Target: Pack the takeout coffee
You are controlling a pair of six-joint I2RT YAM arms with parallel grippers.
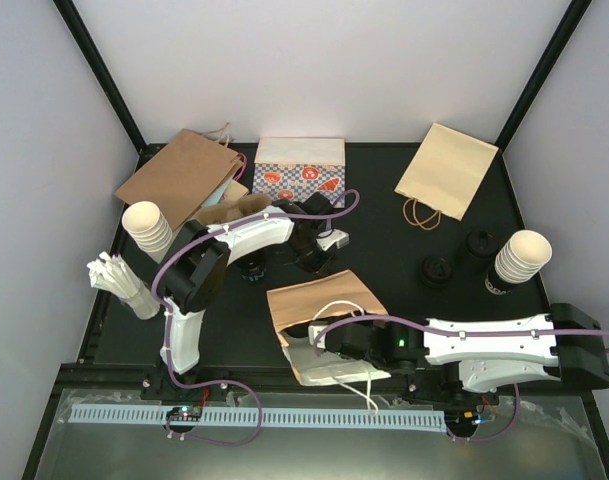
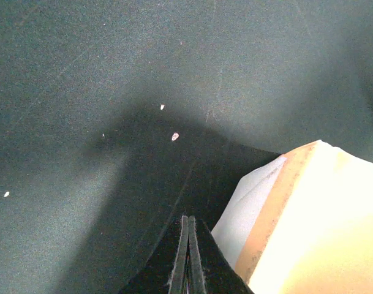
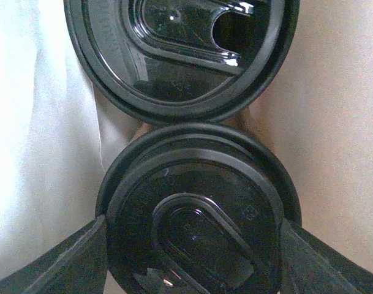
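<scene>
Right claw (image 3: 192, 260) spread wide, clamped on near black round lidded cup (image 3: 192, 184) inside brown paper bag (image 3: 333, 122); twin cup (image 3: 180, 55) just beyond. Left claw (image 2: 187, 257) fully closed, empty, over dark desk (image 2: 82, 92).

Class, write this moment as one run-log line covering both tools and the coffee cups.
left tool: shut, empty, above table | right tool: in bag, gripping near cup | far cup: just beyond it, lidded

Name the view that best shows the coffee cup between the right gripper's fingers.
Right wrist: the coffee cup sits close, lid facing the camera. Top external hides it inside the bag; left wrist shows none.
</scene>
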